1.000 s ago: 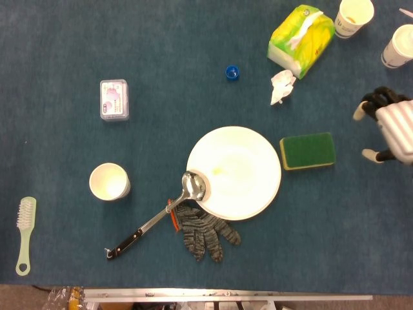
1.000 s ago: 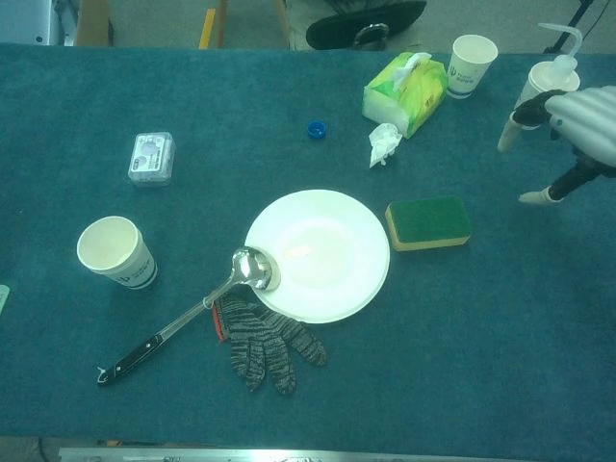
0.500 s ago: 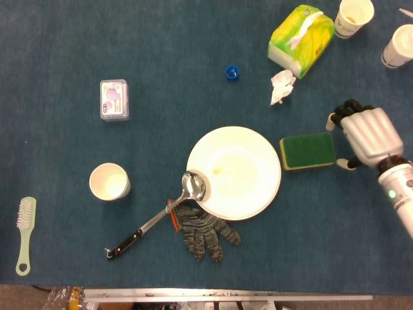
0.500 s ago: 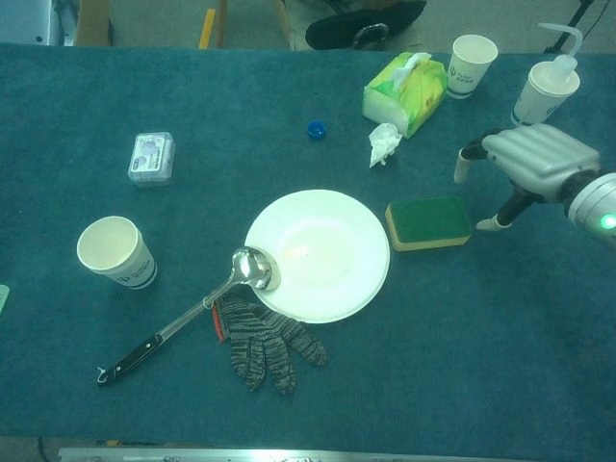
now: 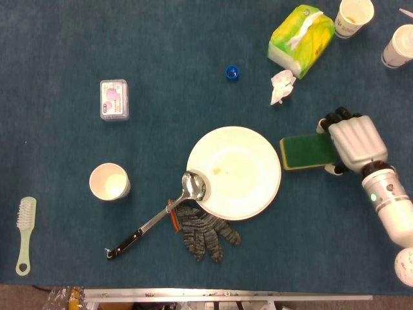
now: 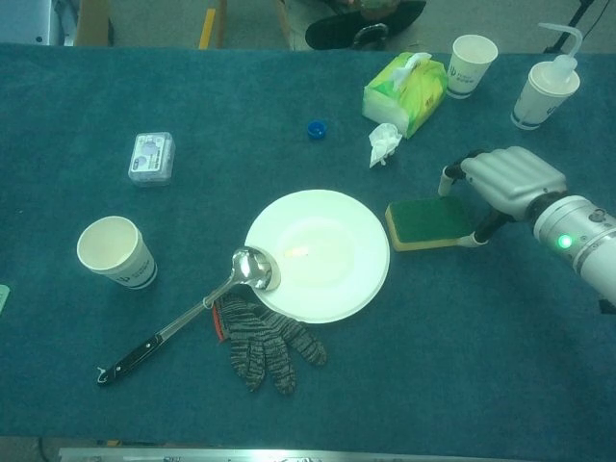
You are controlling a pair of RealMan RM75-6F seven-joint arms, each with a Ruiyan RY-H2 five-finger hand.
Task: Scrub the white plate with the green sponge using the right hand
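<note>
The white plate (image 5: 235, 169) (image 6: 322, 248) lies at the table's middle, with a small yellowish smear near its centre. Just right of it lies the green sponge (image 5: 303, 152) (image 6: 423, 222), green on top with a yellow base. My right hand (image 5: 352, 142) (image 6: 500, 181) hovers over the sponge's right end with its fingers spread; thumb and fingers straddle the end, and I cannot tell whether they touch it. It holds nothing. My left hand is in neither view.
A metal ladle (image 5: 168, 210) rests its bowl on the plate's lower left rim, above a grey glove (image 5: 205, 230). A tissue pack (image 5: 300, 39), crumpled tissue (image 5: 281, 86), blue cap (image 5: 232, 72), paper cups (image 5: 110, 182) (image 5: 353, 17), small box (image 5: 114, 99) and brush (image 5: 24, 232) lie around.
My right hand has come in from the right edge, moving left and toward the table's front until it is over the sponge's right end. Nothing else has moved.
</note>
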